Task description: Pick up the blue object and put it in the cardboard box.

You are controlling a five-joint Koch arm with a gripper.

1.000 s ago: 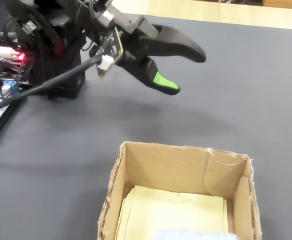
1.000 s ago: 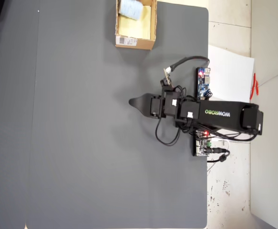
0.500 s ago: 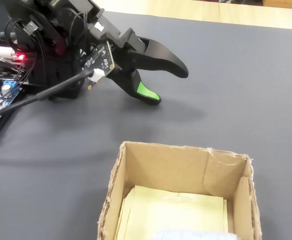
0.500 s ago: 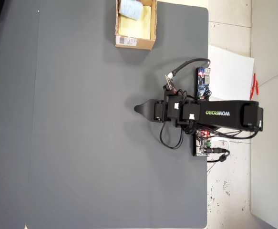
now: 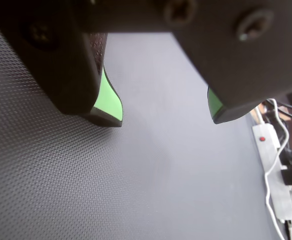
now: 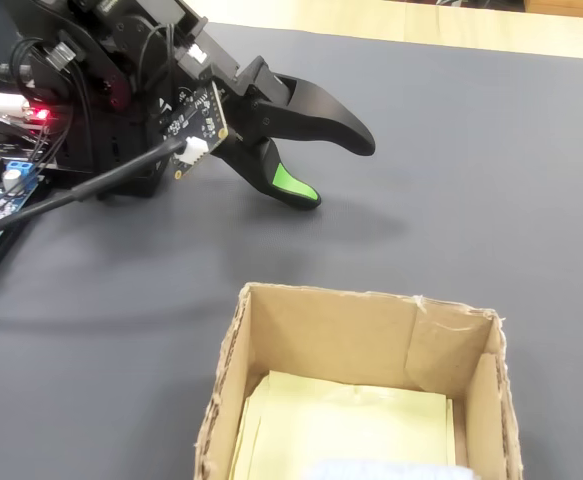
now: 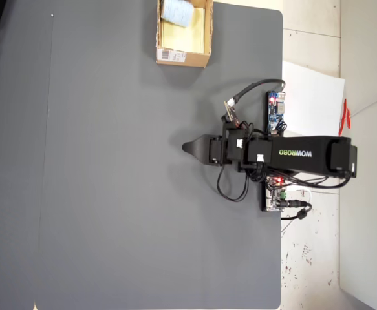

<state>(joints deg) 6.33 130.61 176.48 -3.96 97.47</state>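
The blue object (image 7: 176, 11) lies inside the cardboard box (image 7: 182, 58) at the mat's top edge in the overhead view. In the fixed view only a pale sliver of the blue object (image 6: 381, 470) shows at the bottom of the cardboard box (image 6: 321, 300), on its yellow inside. My gripper (image 6: 333, 168) hovers low over the dark mat, well away from the box, near the arm's base. In the wrist view the gripper (image 5: 163, 115) is open, green pads apart, nothing between them. From overhead, the gripper (image 7: 189, 148) points left.
Circuit boards with a red light (image 6: 39, 114) and black cables (image 6: 91, 180) sit at the arm's base. A white power strip (image 5: 268, 150) lies off the mat. White paper (image 7: 312, 97) lies beside the mat's right edge.
Over the last second the gripper drew back toward the base and dropped lower over the mat, staying open. In the last half second it barely moved.
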